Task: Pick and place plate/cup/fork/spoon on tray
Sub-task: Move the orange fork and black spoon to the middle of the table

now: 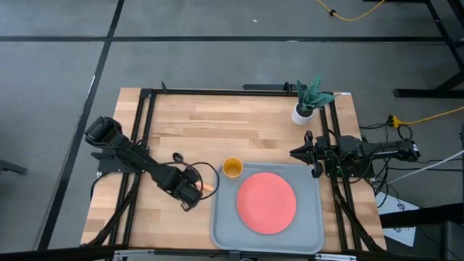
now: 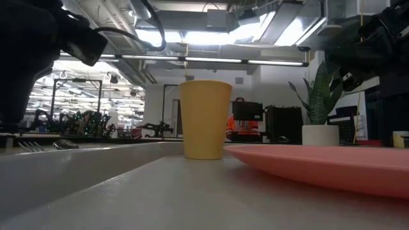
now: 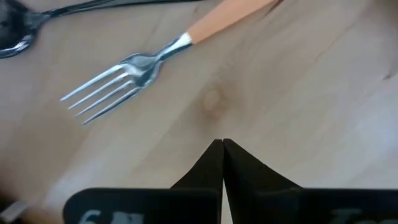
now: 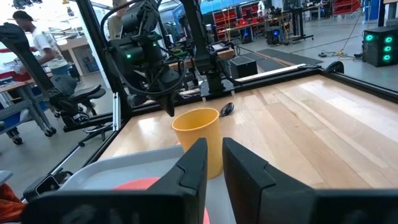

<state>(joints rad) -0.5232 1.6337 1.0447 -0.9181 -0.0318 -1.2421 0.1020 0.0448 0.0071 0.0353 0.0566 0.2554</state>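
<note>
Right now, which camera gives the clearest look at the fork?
The left wrist view: the fork fills it, tines and orange handle plain on the bare wood beyond the left gripper. The high view shows only a bit of its orange handle beside that gripper. In the low view only its tines show, at the far left. The right wrist view doesn't show it.
</note>
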